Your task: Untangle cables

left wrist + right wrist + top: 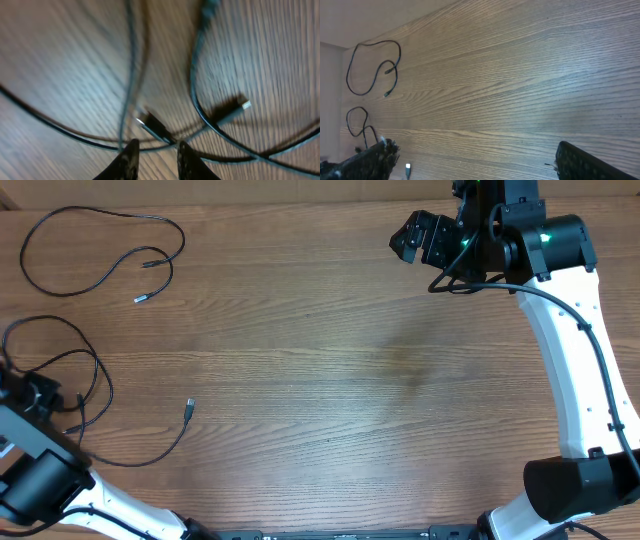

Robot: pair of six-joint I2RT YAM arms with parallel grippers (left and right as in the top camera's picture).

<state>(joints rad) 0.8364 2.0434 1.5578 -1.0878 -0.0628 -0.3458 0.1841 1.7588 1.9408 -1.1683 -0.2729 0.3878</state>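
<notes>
Black cables [192, 85], tangled lot: at 9 o'clock on the table [330, 370], under my left pincer [155, 159], whose fingers stand narrowly parted with bare wood between them; one plug [154, 128] just ahead lies along 10-to-4, metal tip toward 10, and a second plug [235, 112] points to 2. Separate loop [150, 218]: at 10 o'clock, lying apart. My right pincer [480, 167]: at 1 o'clock, jaws spread wide, empty.
</notes>
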